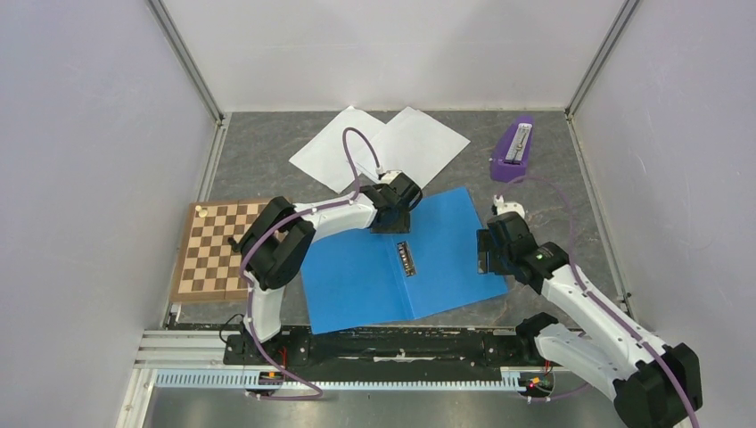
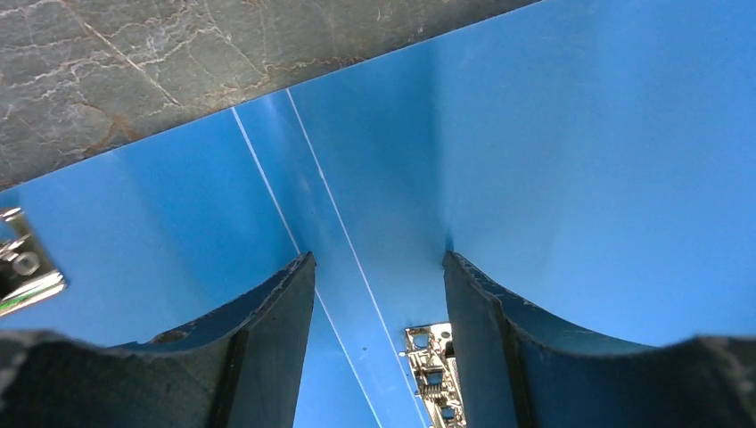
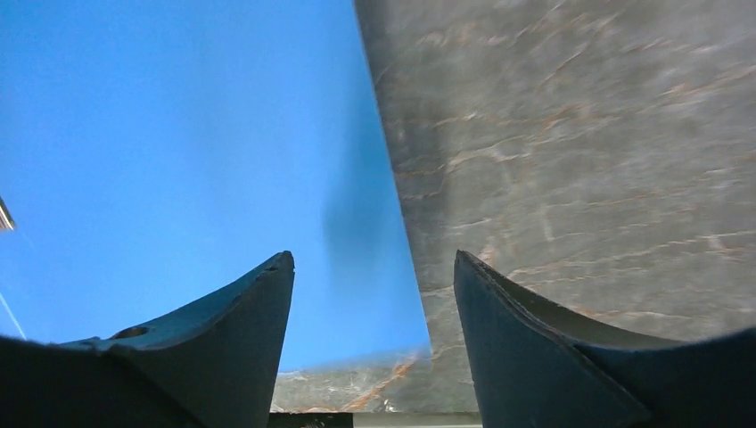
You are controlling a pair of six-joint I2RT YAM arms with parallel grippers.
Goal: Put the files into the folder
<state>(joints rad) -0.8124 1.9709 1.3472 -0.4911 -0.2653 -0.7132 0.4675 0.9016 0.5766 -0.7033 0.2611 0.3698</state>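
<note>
A bright-blue folder (image 1: pixel 392 267) lies spread open on the grey marbled tabletop (image 1: pixel 267 152), its silver clip (image 1: pixel 407 259) along the centre fold. Two white files (image 1: pixel 379 147), overlapping, rest on the tabletop beyond the folder's far edge, apart from it. The left claw (image 2: pixel 379 294) hovers over the folder's fold near that far edge, its fingers parted and holding nothing. The right claw (image 3: pixel 374 303) hangs over the folder's right-hand edge, fingers likewise spread and empty. A brown chessboard (image 1: pixel 214 254) sits to the left; a purple stapler-like object (image 1: pixel 513 150) stands at the far right.
</note>
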